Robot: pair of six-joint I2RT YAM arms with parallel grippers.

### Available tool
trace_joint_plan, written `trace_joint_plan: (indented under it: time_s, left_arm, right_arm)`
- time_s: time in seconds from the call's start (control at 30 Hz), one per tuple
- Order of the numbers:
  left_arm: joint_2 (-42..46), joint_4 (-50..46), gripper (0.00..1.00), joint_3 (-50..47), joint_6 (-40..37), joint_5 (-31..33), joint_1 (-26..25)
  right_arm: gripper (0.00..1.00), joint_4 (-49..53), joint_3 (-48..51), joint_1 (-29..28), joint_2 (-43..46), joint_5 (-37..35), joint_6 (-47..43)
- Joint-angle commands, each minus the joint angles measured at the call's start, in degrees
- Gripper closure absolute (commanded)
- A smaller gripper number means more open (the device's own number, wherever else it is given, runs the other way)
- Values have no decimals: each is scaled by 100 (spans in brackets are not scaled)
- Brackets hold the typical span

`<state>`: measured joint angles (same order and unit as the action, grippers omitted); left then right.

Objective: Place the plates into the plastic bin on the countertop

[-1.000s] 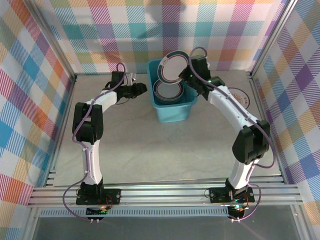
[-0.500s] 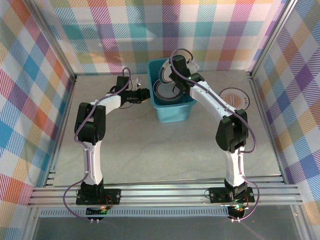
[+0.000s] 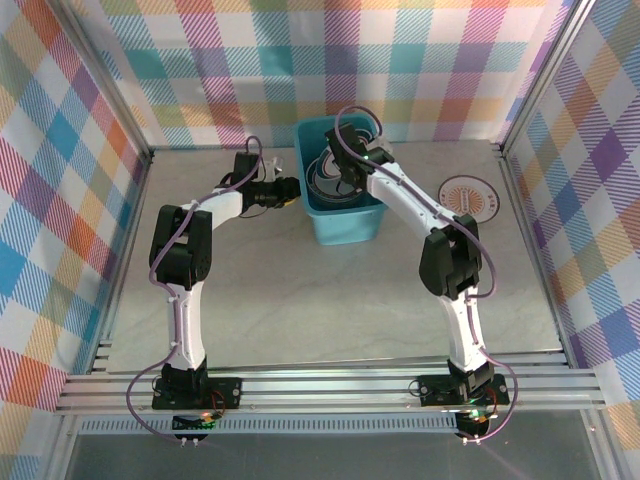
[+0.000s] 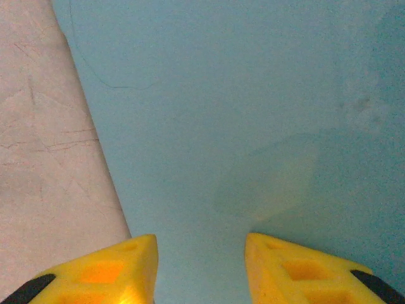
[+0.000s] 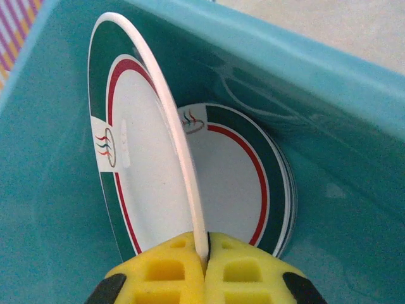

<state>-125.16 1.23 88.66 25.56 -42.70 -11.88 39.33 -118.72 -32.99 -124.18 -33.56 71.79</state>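
The right fingers [image 5: 168, 269] have just brought their plate [image 5: 142, 190] down from above the rim. It now stands on edge inside the blue bin [image 5: 354, 209], pinched tight at its rim, over the stack [image 5: 237, 177] lying flat on the bottom. To my eye it still needs lowering before letting go. The left fingers [image 4: 120, 266] stand half apart, empty, facing the bin's outer wall. One orange-centred plate [image 3: 470, 197] waits on the marbled bench [image 3: 300, 290], with plaid walls [image 3: 100, 100] all round.
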Motion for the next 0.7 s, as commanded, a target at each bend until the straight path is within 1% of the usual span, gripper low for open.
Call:
trace_joint_plan:
  time_s: [0.0,0.33,0.5,0.67]
  left_arm:
    - [159,229,59,-40,10,-214,-78]
    - [193,273,59,-129,19,-205,-78]
    - [242,300,59,-214,10,-185,-78]
    - [278,321,59,-283,7,-156,-77]
  right_arm:
    - [100,156,-292,-32,-117,53,543]
    - [100,125,-347,-32,-394,335,1192]
    - [100,-211,-73,-32,-423,446,1599]
    - [100,-352,-54,-23,-560,799,1835]
